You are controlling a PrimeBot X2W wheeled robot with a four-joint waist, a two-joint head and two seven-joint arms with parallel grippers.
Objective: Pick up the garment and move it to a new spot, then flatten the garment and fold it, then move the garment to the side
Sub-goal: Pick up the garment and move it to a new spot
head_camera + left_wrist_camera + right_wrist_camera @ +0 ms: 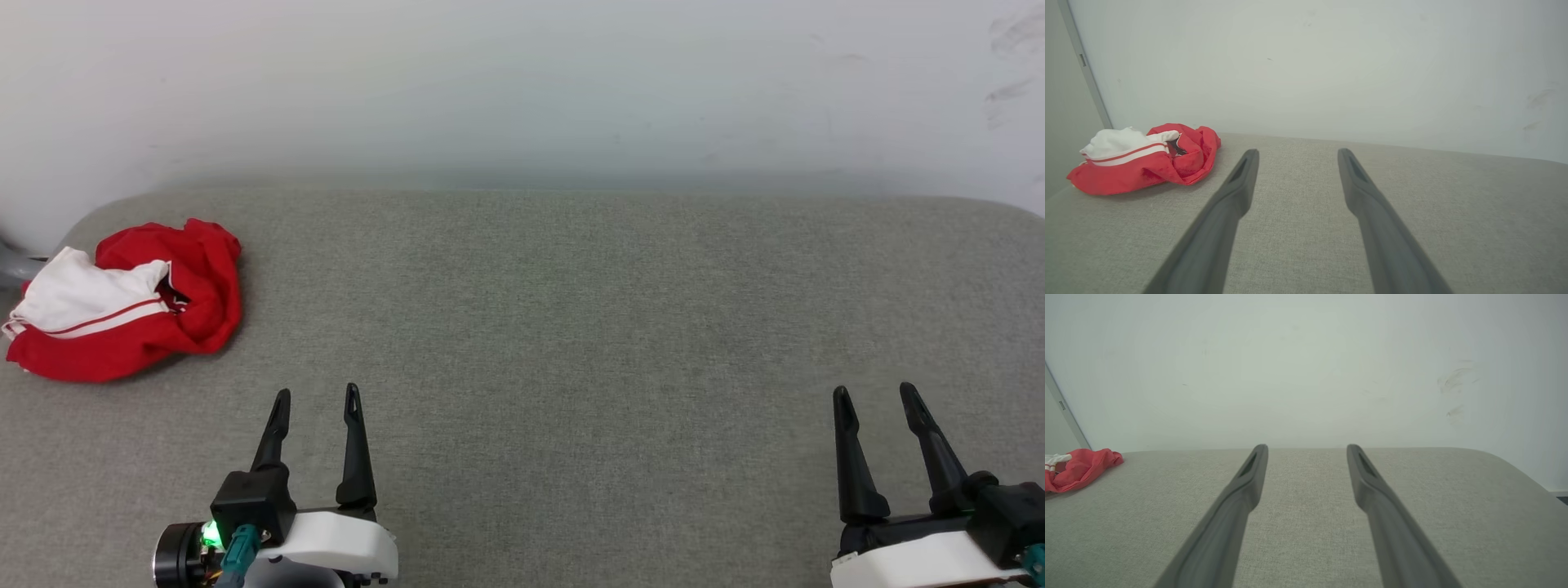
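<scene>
Two grippers sit closest to me, one per arm, each with two long dark fingers, so four fingers in all. From the head camera I see the left gripper at the lower left and the right gripper at the lower right, both pointing away from the robot over the grey fabric surface. Both have their fingers spread wide with a clear gap of bare fabric between them, and neither has hold of anything; my two wrist views confirm this, each showing its pair of fingers parted above the cloth. I count one garment, a red piece with a white panel and red-and-white striped trim, lying crumpled in a loose heap at the far left of the surface, close to its rounded edge. It lies ahead of the left gripper and off to its left, apart from it, and well apart from the right gripper. Behind the surface stands a pale wall with a few faint scuffs toward the right.
</scene>
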